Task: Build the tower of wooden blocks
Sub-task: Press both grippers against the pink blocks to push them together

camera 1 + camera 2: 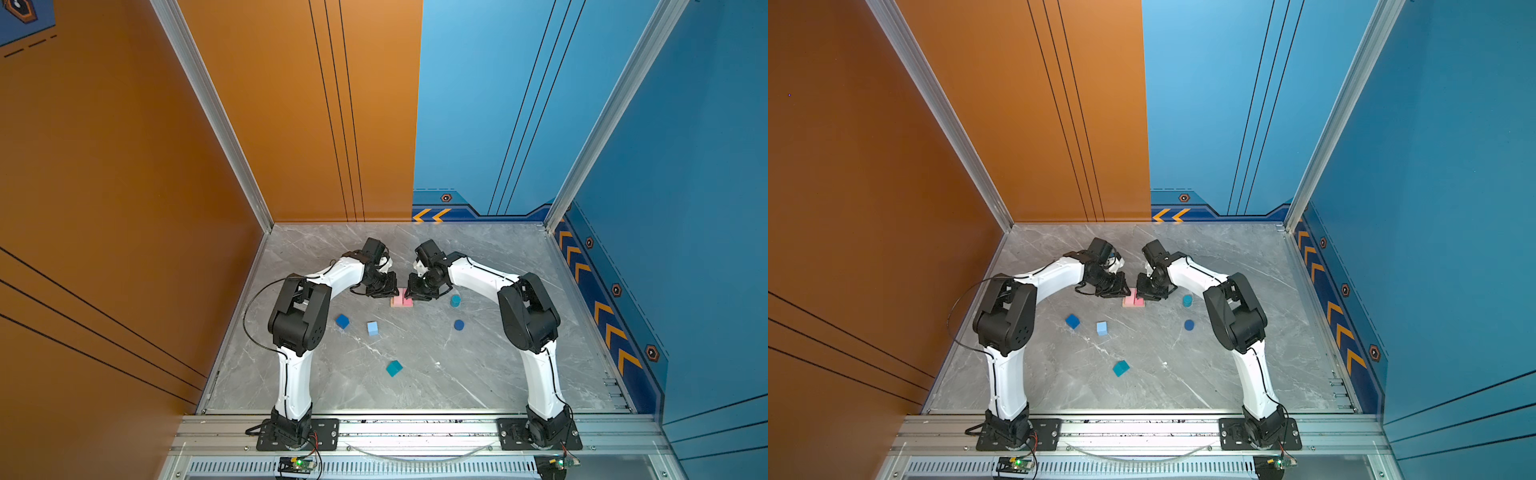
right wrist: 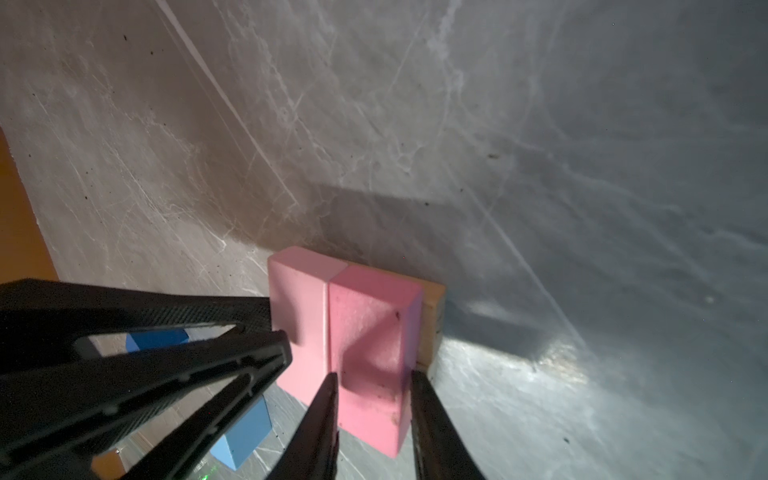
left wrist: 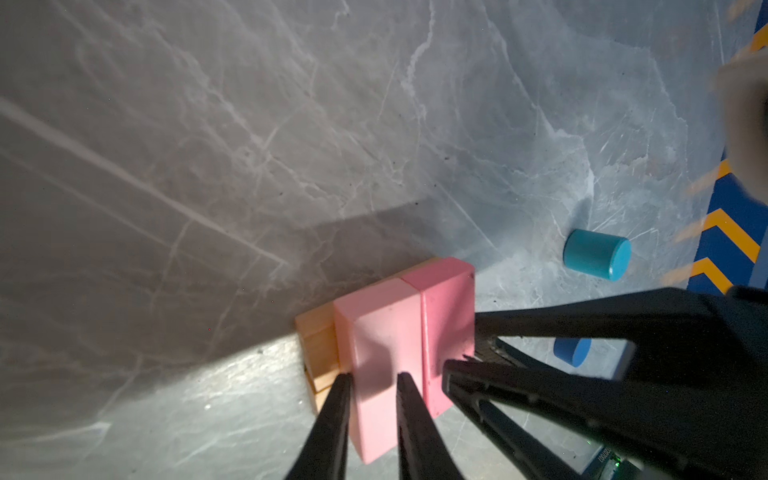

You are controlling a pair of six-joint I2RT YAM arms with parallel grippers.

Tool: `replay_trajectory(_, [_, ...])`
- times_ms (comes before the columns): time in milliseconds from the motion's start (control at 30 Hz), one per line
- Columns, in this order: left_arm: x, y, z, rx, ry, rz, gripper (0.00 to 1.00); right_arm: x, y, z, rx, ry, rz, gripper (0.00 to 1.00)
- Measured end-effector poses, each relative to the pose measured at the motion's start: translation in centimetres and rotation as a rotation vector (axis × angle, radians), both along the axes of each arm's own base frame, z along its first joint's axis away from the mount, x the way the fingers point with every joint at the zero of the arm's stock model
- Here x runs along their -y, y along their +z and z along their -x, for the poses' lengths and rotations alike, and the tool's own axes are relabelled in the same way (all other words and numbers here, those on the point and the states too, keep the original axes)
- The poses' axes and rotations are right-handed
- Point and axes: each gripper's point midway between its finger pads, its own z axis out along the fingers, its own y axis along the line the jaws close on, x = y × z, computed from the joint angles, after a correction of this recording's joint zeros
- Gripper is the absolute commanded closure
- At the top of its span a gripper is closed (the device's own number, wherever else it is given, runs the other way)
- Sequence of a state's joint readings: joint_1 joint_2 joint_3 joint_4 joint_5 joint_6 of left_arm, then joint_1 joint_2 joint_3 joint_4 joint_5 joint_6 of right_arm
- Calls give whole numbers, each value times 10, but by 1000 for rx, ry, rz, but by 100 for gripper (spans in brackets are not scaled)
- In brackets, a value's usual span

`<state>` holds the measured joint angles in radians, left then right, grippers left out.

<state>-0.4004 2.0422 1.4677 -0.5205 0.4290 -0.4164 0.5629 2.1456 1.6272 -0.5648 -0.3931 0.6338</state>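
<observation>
Two pink bars lie side by side across two tan bars near the middle of the table, as both top views show. In the left wrist view my left gripper is shut on the paler pink bar, one finger on each long side. In the right wrist view my right gripper is likewise shut on the darker pink bar. The two grippers meet tip to tip over the stack.
On the marble table lie a dark-blue cube, a light-blue cube and a teal cube nearer the front. A teal cylinder and a dark-blue cylinder sit right of the stack. Walls enclose three sides.
</observation>
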Motion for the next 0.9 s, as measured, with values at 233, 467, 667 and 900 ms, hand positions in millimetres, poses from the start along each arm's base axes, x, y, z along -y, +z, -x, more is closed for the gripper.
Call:
replay_trajectory(233, [0, 0, 0, 0, 0, 0, 78, -1, 1, -1, 3, 0, -2, 70])
replay_trajectory(467, [0, 0, 0, -2, 2, 0, 75, -1, -2, -1, -3, 1, 2, 65])
replay_trajectory(667, [0, 0, 0, -1, 2, 0, 73, -1, -1, -1, -1, 1, 2, 60])
replay_trajectory(900, [0, 3, 0, 5, 3, 3, 72, -1, 1, -2, 0, 0, 1, 60])
